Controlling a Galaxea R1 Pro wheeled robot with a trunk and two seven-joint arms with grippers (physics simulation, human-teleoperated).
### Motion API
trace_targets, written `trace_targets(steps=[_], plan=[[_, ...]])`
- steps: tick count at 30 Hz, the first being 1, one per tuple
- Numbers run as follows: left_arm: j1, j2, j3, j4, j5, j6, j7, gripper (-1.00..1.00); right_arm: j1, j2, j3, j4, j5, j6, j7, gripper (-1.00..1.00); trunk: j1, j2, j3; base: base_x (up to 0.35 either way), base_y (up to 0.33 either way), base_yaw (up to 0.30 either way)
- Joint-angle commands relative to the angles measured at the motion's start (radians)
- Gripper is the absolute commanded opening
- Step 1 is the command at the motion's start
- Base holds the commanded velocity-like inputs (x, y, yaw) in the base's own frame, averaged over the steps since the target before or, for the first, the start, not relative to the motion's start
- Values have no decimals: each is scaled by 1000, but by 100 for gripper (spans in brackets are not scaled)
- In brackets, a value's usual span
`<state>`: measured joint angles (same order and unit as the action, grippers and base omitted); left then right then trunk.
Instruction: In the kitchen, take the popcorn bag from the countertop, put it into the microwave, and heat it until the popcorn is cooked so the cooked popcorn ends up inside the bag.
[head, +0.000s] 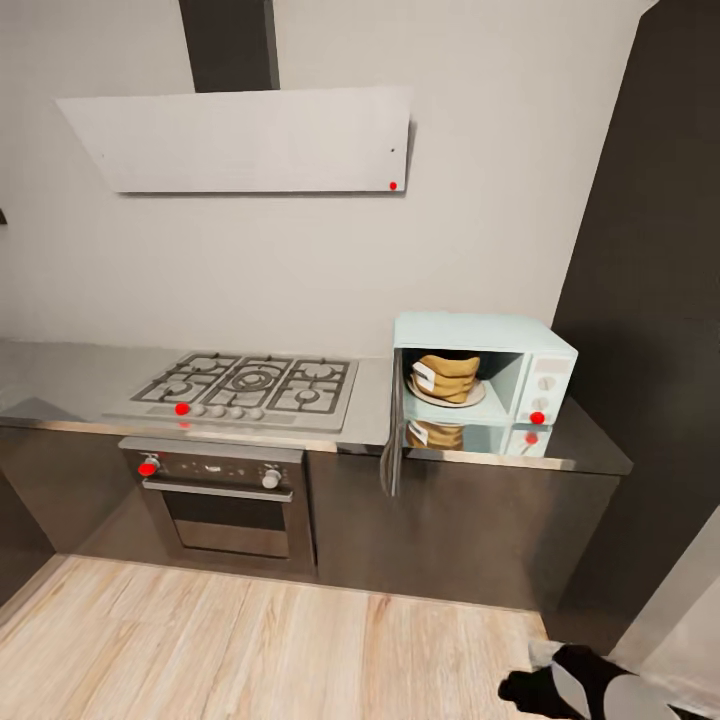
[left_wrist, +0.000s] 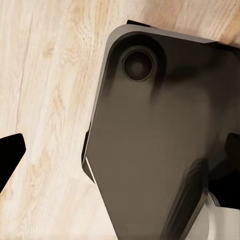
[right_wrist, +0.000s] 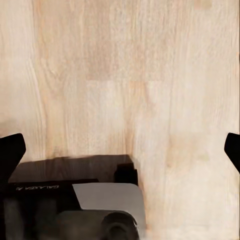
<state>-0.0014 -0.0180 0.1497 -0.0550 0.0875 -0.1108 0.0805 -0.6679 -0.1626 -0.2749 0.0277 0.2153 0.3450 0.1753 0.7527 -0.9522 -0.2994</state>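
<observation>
Head view: popcorn bag (head: 447, 377) sat on a plate (head: 478, 397) inside the open microwave (head: 484, 385), right end of the countertop (head: 60, 375). Wrist views: wood floor (right_wrist: 125, 75), robot base (left_wrist: 160, 145); both grippers' fingertips spread apart.

Soft, even light fills the room; the countertop (head: 80, 385) mirrors the microwave (head: 485, 380) faintly beside it. Edges look slightly smeared, perhaps from rendering blur.

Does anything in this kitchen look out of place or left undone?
The microwave on the countertop stands with its door swung wide open, edge-on to the camera. The popcorn bag sits inside on a plate. Nothing looks spilled or damaged.
</observation>
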Motion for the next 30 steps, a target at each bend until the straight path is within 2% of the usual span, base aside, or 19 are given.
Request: trace_targets(steps=[1,3,5,7,12,14,18,30], plan=[[0,0,1,0,9,-3,1,100,35,1,-9,2,9,-23,3,100,0,-1,-1,0,0,0],[0,0,1,0,9,-3,1,100,105,5,-9,3,9,-69,2,100,0,-1,-1,0,0,0],[0,0,2,0,9,-3,1,100,204,7,-9,3,8,-146,0,100,0,-1,-1,0,0,0],[0,0,2,1,9,-3,2,100,357,9,-9,4,5,-308,-7,100,0,-1,-1,0,0,0],[0,-2,2,1,9,-3,2,100,450,12,-10,5,1,-384,-27,100,0,-1,-1,6,0,0],[0,-2,0,1,6,-2,1,100,511,11,-11,5,-1,-444,-28,100,0,-1,-1,208,0,0],[0,-2,-2,1,0,-1,1,100,536,11,-12,5,-2,-489,-29,100,0,-1,-1,301,0,0],[0,0,-2,1,8,-2,1,100,538,11,-11,5,2,-489,-30,100,0,-1,-1,320,-1,0]])
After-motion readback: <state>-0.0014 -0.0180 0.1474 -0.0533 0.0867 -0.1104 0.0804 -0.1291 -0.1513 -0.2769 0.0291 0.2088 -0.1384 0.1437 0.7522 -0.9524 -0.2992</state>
